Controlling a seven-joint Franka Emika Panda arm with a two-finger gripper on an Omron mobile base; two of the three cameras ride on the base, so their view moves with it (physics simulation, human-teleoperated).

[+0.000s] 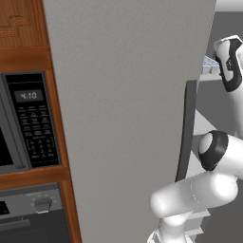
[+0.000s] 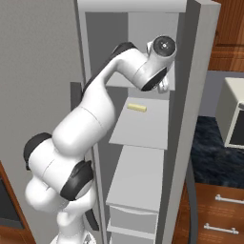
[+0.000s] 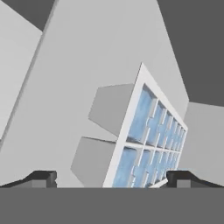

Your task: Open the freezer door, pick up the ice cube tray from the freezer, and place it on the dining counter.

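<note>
The pale blue-white rectangular plastic ice cube tray looks light and rigid, probably a little slick, so taking it across its narrow width by the white rim seems safest (the thin cell walls offer less to press on). Its grid of small square cells shows blue inside a white frame. It rests on a grey upper shelf inside the tall light-grey freezer, just ahead of the tool, whose fingers are spread wide and hold nothing.
</note>
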